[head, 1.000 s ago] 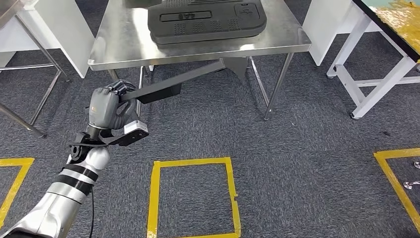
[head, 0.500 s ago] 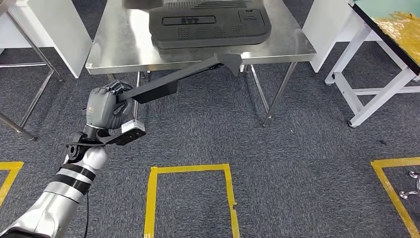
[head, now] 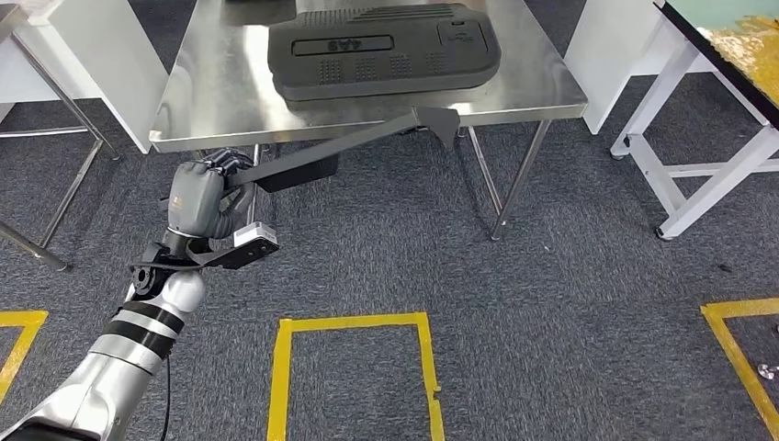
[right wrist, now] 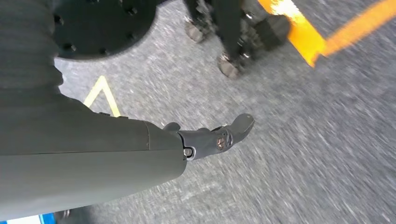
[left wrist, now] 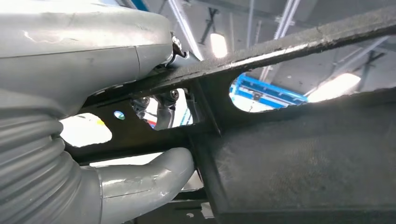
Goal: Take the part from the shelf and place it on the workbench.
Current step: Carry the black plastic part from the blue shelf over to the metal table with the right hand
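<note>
Part (head: 340,147), long, dark and flat: clamped at its near end in the left hand (head: 197,197), fingers closed round it, thumb (left wrist: 140,182) pressed in under it in the left wrist view. Stretched up and away from that hand toward the steel workbench (head: 220,87), with the hooked far tip drawn across the bench's front edge. Could not be told whether that tip sat above the rim or just under it. Not yet set down.

Most likely trouble, judged from this: tip caught under the rim or knocked against it, if pushed forward without first being raised. Caused by the length of the thing and by a grip at one end alone, so that any small tilt at the hand would have swung the far end widely. Could also have twisted or slid within the fingers under its own leverage. Could have struck the bench leg (head: 514,175) beyond the tip if swung low.

Further out: a big dark moulded panel (head: 386,50) lay on the bench, ahead of the hand and beyond the tip, taking up much of the top. Bare steel was left mainly on the side nearest the hand and along the front edge, so little room for a long piece; risk of landing on the panel or overhanging.

Off past the tip, a white table frame (head: 680,175), well apart. Close behind the hand, a yellow taped square (head: 354,322) on grey carpet.

Right hand (right wrist: 219,137) hung over the carpet, holding nothing; could not tell whether spread or curled.
</note>
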{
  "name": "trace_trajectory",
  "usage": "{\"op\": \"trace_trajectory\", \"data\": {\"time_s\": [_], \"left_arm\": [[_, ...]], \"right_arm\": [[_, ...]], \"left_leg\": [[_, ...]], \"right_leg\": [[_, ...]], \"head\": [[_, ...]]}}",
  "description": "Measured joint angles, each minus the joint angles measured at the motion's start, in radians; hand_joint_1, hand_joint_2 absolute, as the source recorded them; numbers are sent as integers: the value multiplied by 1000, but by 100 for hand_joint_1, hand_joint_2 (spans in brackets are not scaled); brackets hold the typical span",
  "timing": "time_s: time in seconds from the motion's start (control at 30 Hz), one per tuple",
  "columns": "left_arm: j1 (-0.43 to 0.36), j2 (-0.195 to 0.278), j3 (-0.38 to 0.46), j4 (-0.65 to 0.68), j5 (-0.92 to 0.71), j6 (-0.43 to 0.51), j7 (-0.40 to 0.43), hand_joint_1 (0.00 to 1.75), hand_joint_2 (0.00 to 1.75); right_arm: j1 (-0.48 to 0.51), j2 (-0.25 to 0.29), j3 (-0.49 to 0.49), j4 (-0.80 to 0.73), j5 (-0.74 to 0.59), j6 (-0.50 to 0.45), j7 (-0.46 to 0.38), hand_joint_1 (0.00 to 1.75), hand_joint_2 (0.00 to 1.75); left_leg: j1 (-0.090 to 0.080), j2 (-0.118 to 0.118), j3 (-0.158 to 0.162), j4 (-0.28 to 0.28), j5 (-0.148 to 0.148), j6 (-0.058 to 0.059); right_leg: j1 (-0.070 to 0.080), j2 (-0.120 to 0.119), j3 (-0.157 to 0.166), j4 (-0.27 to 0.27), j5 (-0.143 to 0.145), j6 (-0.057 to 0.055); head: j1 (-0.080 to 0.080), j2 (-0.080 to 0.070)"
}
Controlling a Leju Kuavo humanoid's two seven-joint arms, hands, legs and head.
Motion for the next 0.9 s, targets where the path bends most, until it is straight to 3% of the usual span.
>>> {"op": "trace_trajectory", "data": {"time_s": [0.1,0.13,0.17,0.2,0.27,0.3,0.33,0.47,0.53,0.63,0.67,0.7,0.77,0.83,0.9], "left_arm": [[-7,-1,1,0,-2,0,-2,175,175],[-6,-1,0,0,-3,0,-2,175,175],[-7,-1,0,0,-4,0,-1,175,175],[-8,-1,0,0,-6,-1,0,175,175],[-17,-1,-1,0,-9,-1,2,175,175],[-24,-1,-1,0,-10,-2,4,175,175],[-30,-2,-2,0,-11,-3,6,175,175],[-47,-8,-4,-2,-15,-8,11,175,175],[-59,-12,-4,-3,-16,-9,14,175,175],[-66,-17,-7,-3,-16,-10,19,175,175],[-65,-18,-8,-3,-16,-11,21,175,175],[-64,-18,-10,-3,-16,-11,22,175,175],[-65,-19,-13,-3,-15,-11,25,175,175],[-69,-20,-15,-2,-14,-12,27,175,175],[-71,-21,-17,-1,-13,-13,28,175,175]], "right_arm": [[-2,0,0,0,3,0,0,0,175],[-2,0,0,0,4,0,0,0,175],[-2,0,0,0,5,0,1,0,175],[-2,1,0,0,5,0,2,0,175],[-2,2,0,0,7,0,3,0,175],[-3,2,0,0,7,0,3,0,175],[-5,2,0,0,8,0,3,0,175],[-10,1,1,-1,10,0,4,0,175],[-13,1,1,-1,10,0,5,0,175],[-13,3,1,-1,12,0,6,0,175],[-12,3,1,-1,12,0,6,0,175],[-11,3,1,-1,13,0,7,0,175],[-10,3,1,-1,15,0,7,0,175],[-11,1,1,-1,17,0,8,0,175],[-12,1,2,-1,18,0,9,0,175]], "left_leg": [[0,2,-110,166,-60,-4],[0,2,-141,198,-68,-4],[0,2,-158,200,-58,-3],[0,3,-157,167,-26,-2],[0,3,-122,44,74,2],[-2,3,-105,-6,103,6],[-5,3,-94,-37,122,12],[-8,2,-77,-51,122,35],[-3,2,-67,-55,115,46],[-4,-2,-59,-55,100,54],[-5,-3,-54,-55,95,54],[-5,-5,-47,-55,89,53],[-6,-8,-30,-56,77,50],[-11,-11,-19,-55,63,42],[-15,-13,-14,-56,54,32]], "right_leg": [[2,4,22,0,-15,-15],[3,6,30,0,-22,-16],[3,7,40,0,-30,-15],[4,9,51,0,-38,-13],[4,11,72,1,-55,-7],[6,12,78,1,-63,-2],[8,12,80,1,-69,3],[9,10,77,10,-89,25],[8,8,32,92,-119,30],[5,7,-105,298,-171,32],[5,7,-130,316,-163,38],[5,7,-132,289,-135,47],[8,5,-86,144,-48,58],[16,3,-37,24,8,46],[21,2,-21,-4,14,27]], "head": [[-3,0],[-3,0],[-3,0],[-3,0],[-3,0],[-3,0],[-2,0],[-1,0],[2,0],[5,0],[5,0],[5,0],[6,0],[5,0],[4,0]]}}
